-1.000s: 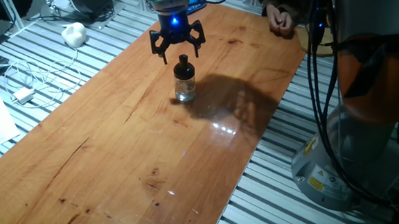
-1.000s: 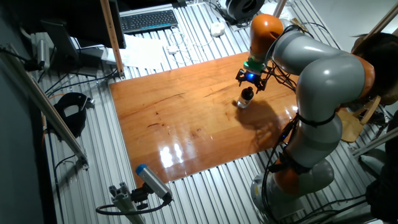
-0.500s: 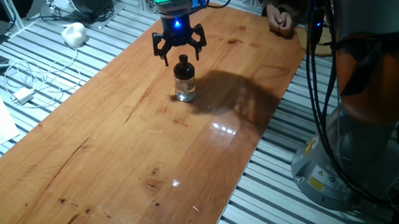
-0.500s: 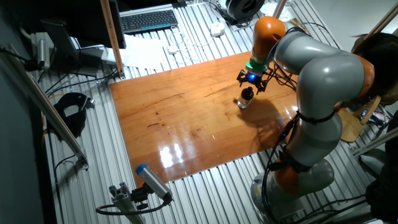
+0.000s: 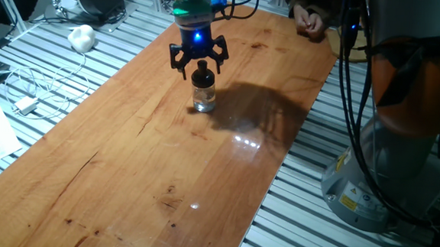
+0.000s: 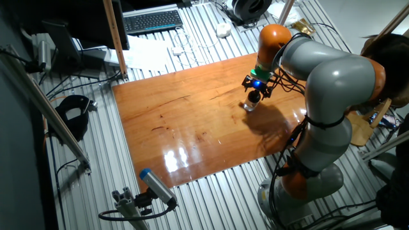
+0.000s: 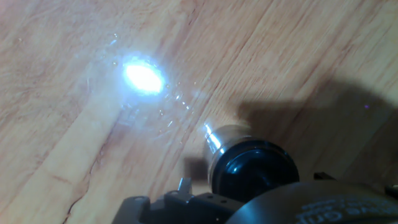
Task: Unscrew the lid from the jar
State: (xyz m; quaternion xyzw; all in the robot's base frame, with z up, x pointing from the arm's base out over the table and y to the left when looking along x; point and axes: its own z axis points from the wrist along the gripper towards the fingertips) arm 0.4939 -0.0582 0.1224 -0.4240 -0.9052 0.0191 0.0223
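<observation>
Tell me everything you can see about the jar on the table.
The jar is small, short and round, with a clear body that looks like glass. It stands upright on the wooden table, toward the far end. A black lid with a small knob still sits on top. The gripper hangs right above the lid with fingers spread; whether they touch it cannot be told. From the hand view, the lid appears dark and shiny.

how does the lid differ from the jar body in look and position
The lid is black and opaque; the jar is clear glass, the wood showing through it. The lid sits on top, between the open fingers of the gripper; the jar stands below on the table. Both look round and about equally wide.
</observation>
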